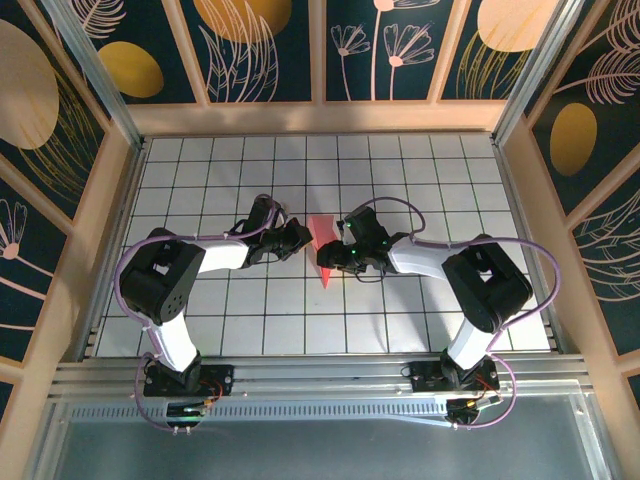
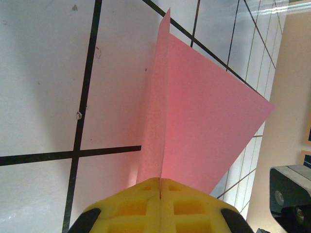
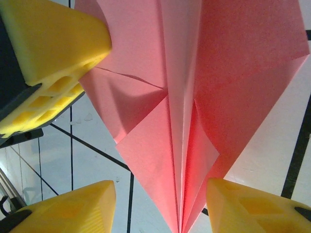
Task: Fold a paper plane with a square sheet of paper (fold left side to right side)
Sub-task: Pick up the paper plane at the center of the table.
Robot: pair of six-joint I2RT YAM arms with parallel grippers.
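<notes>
Salmon-pink paper plane (image 1: 322, 250) at the centre of the top view, on the white gridded table (image 1: 220, 310) between the two arms, standing on edge rather than lying flat. At bottom centre of its own wrist view, the left gripper (image 2: 159, 181) has its yellow pads pressed together with the paper's left edge caught between them; one panel rises upright, the other fans out toward the right of the frame. Along the bottom of the other wrist view, the right gripper (image 3: 160, 189) has its fingers spread, one at lower left, one at lower right, with the pointed end of the paper running down into the gap; we cannot make out firm contact with either pad. In the upper left of that frame a yellow finger (image 3: 53, 43) of the left gripper meets the paper. Creases noted: a centre spine, with diagonal flaps folded in to it on both sides, so this is no flat square. We judge the work to be late, in the step of bringing the left half over onto the right half along the spine, or dressing the wings just after; which of the two we cannot say. The next move, as we read it, calls for the right fingers to close squarely on the layers near the point, with the left pinch holding the left half by its outer edge; thin paper, so a skewed squeeze would likely buckle or mis-crease it
</notes>
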